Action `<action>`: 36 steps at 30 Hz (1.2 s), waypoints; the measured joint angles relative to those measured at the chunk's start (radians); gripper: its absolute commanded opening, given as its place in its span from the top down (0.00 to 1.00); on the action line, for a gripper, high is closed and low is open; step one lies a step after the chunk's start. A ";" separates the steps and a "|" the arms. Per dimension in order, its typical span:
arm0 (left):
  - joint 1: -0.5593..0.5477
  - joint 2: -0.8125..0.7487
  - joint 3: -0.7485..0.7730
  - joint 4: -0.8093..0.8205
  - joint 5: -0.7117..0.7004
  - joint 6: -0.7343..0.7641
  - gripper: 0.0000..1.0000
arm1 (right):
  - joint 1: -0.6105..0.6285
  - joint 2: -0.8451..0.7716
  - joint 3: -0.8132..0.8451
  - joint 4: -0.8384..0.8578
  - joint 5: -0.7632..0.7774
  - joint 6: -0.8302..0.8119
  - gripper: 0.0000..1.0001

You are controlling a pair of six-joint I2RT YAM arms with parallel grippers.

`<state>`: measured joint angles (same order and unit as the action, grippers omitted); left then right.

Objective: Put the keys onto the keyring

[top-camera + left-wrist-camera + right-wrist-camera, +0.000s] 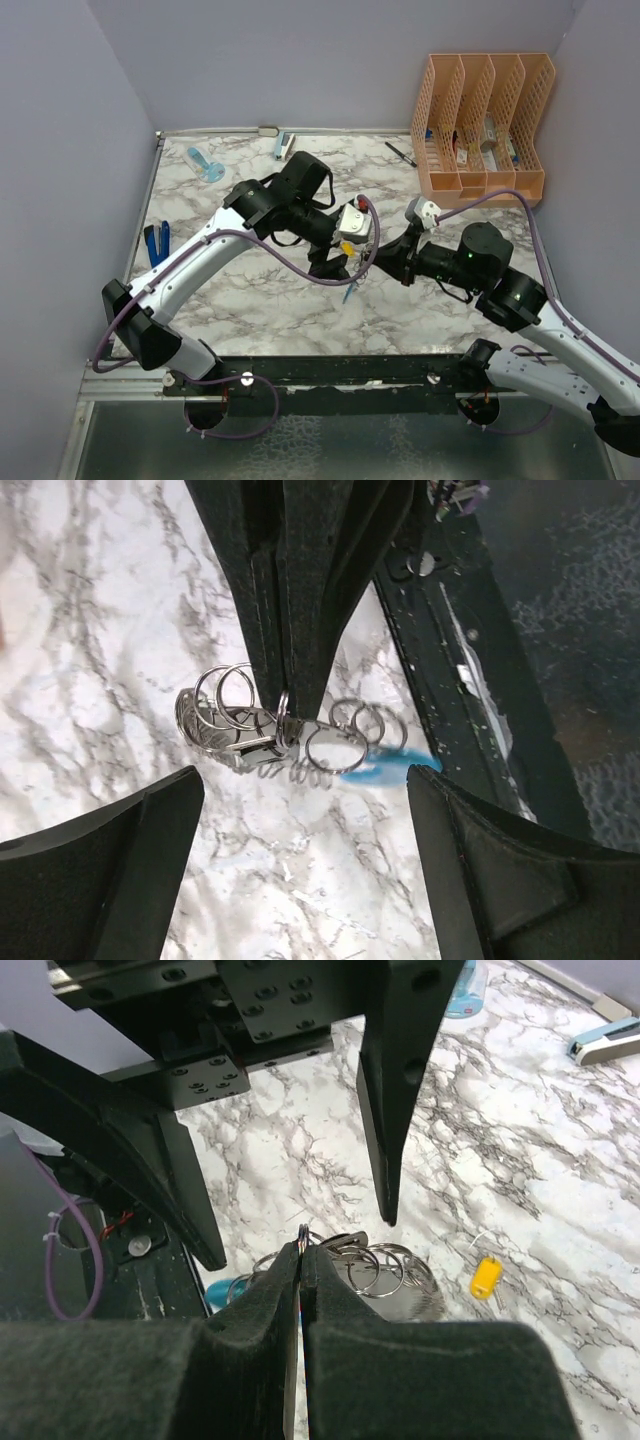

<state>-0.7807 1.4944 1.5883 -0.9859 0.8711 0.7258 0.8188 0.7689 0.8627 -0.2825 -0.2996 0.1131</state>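
The keyring [335,750] is a bundle of metal rings with a light-blue section [385,765], hanging high above the marble. My right gripper [303,1250] is shut on one thin ring [303,1232] of it. In the left wrist view its fingers [300,600] come down from the top onto that ring. My left gripper [302,800] is open wide, with one finger on each side of the bundle and touching nothing. A yellow key [485,1277] lies on the marble, apart from the rings, to their right. In the top view both grippers meet mid-table, above the blue section [350,292].
An orange file rack [485,120] stands back right, with a black pen [400,153] lying beside it. A blue-handled tool [157,242] is at the left edge. A light-blue item [205,163] and a stapler-like piece [284,146] sit at the back. The black base rail [330,370] runs along the near edge.
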 measured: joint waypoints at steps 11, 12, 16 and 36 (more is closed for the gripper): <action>0.001 -0.037 -0.019 0.122 -0.021 -0.016 0.37 | -0.001 0.006 0.000 0.048 0.007 0.059 0.99; 0.001 -0.037 -0.022 0.125 -0.020 -0.016 0.41 | -0.001 0.007 0.000 0.050 0.007 0.063 0.99; 0.000 -0.037 -0.032 0.128 -0.020 -0.005 0.58 | -0.003 0.008 0.000 0.057 0.010 0.069 0.99; 0.007 -0.037 -0.039 0.127 0.018 0.018 0.61 | -0.008 -0.016 -0.056 0.152 0.047 0.080 0.99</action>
<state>-0.7738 1.4574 1.5497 -0.8593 0.8890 0.7433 0.8104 0.7532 0.8070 -0.1307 -0.2527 0.1932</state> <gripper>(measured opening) 0.351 0.019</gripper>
